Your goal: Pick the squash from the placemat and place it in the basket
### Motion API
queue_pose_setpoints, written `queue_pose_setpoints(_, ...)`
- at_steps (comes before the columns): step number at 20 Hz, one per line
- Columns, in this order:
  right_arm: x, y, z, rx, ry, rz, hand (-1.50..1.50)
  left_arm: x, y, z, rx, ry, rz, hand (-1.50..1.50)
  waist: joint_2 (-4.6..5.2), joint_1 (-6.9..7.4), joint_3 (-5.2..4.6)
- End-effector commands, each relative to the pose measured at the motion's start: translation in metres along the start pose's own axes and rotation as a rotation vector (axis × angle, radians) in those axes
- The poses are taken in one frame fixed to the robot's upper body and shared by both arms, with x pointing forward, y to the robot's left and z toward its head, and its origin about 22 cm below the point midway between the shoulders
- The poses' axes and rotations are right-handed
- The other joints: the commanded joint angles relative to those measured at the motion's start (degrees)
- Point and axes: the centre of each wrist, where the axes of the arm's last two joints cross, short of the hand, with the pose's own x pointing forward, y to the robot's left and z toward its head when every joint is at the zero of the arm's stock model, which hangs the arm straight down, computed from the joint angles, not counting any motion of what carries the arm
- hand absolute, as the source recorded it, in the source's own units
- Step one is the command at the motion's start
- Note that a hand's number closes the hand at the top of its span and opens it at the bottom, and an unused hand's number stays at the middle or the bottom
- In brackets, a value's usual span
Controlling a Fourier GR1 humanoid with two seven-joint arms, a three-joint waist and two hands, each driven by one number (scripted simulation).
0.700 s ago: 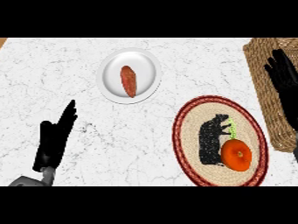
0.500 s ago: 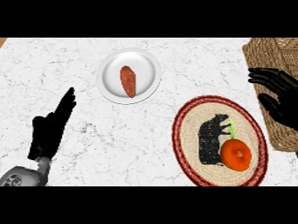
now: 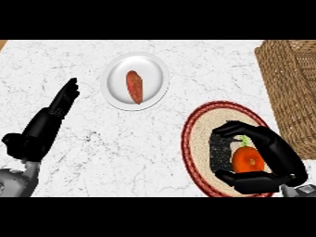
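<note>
The right robot hand (image 3: 273,159) comes in at the lower right and sits over the placemat (image 3: 200,139), a round woven mat with a dark red rim and a black pattern in its middle. Its fingers arch over from the far side and its thumb lies on the near side, so that the two curve round the squash (image 3: 248,159) like a bracket. The squash is orange with a small brownish stem in the middle of its top, and it lies on the placemat in the hollow of that hand. Fingers and thumb are close around it, but whether they actually touch its skin cannot be told.

The left robot hand (image 3: 45,124) shows at the lower left, above the white marble bench (image 3: 119,148), fingers straight and pressed together, pointing away from the robot, with nothing in it.

Beyond the right robot hand and off to its right stands the wicker basket (image 3: 304,88), at the edge of the bench, just beside the placemat. Between the two hands, farther from the robot, is a white plate (image 3: 153,69) carrying a reddish-brown sweet potato (image 3: 134,86).

No brand, label or writing shows anywhere.
</note>
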Motion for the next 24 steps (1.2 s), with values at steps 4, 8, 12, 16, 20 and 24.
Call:
queue_pose_setpoints(4,0.031,0.021,0.022,-0.115,0.092,0.385,-1.5,-0.004,0.018,0.0,0.0,-0.018,0.009,0.0,-0.26,-1.3,-0.22)
queue_pose_setpoints(8,0.073,-0.018,0.021,-0.209,0.153,0.648,-1.5,-0.003,0.006,-0.004,0.009,-0.029,0.017,0.0,-0.33,-2.08,-0.28)
queue_pose_setpoints(12,0.117,-0.041,0.016,-0.106,0.327,0.91,-1.5,0.005,0.009,-0.005,0.001,-0.013,0.001,0.0,-0.39,-1.79,-0.41)
queue_pose_setpoints(16,0.15,-0.044,0.016,0.14,0.513,0.962,-1.5,-0.005,0.02,0.001,-0.001,-0.031,0.005,0.0,-0.1,-0.9,-0.44)
queue_pose_setpoints(20,0.173,-0.057,0.013,0.271,0.634,0.91,-1.5,0.006,-0.004,0.003,-0.026,-0.029,0.014,0.0,-0.02,-0.08,-0.15)
queue_pose_setpoints(24,0.209,-0.061,0.011,0.305,0.626,0.859,-1.5,-0.01,0.008,-0.002,-0.019,-0.035,-0.003,0.0,0.19,-0.3,-0.09)
